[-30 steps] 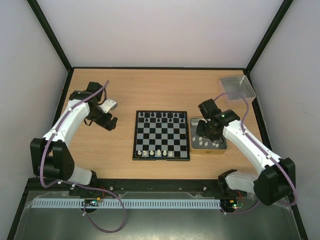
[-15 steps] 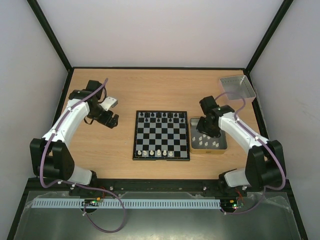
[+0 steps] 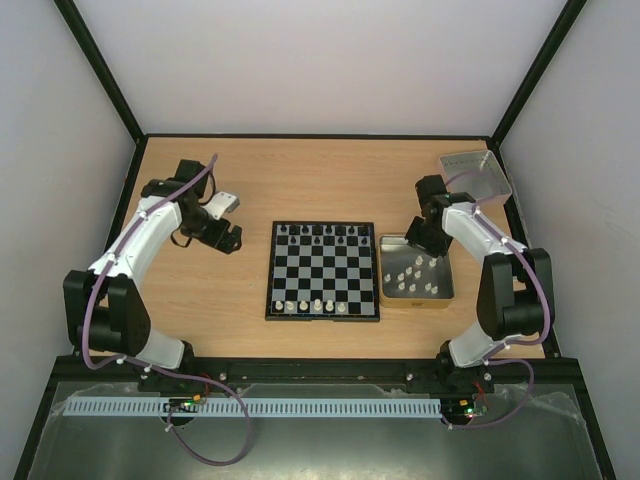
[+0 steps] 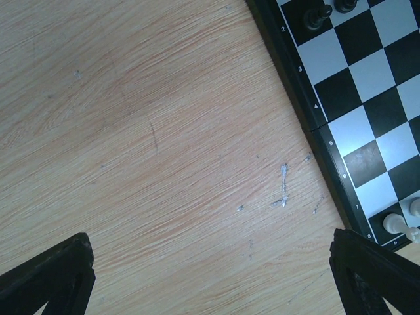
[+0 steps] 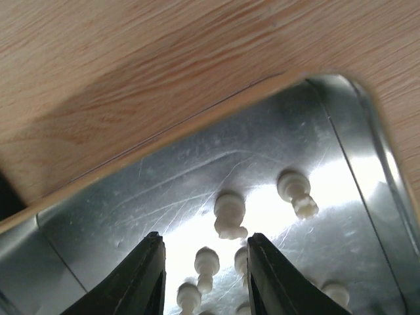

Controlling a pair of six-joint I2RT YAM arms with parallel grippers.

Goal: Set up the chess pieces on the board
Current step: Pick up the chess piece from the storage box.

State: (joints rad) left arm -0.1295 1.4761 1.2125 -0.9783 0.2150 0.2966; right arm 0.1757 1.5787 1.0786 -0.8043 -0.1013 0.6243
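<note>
The right claw (image 5: 205,244) is shifting to the far end of the tray (image 5: 262,144), gripping nothing.
Half open above the cream chess pieces (image 5: 229,214), it is carrying none toward the board (image 3: 322,271) at its left; the left claw (image 4: 210,236) is idling wide open, empty.

A small square black-rimmed checkered chessboard (image 3: 323,272) lies midway between the left and right edges of the wooden table (image 3: 320,180), nearer its front edge. Black figurines (image 3: 320,231) stand along the board's far row, cream-white figurines (image 3: 312,305) along its near row. Just right of the board sits a tan-rimmed rectangular metal tray (image 3: 388,256) with loose cream-white pieces (image 3: 415,275) in it. A clear grey square bin (image 3: 475,175) sits in the table's far right corner.
</note>
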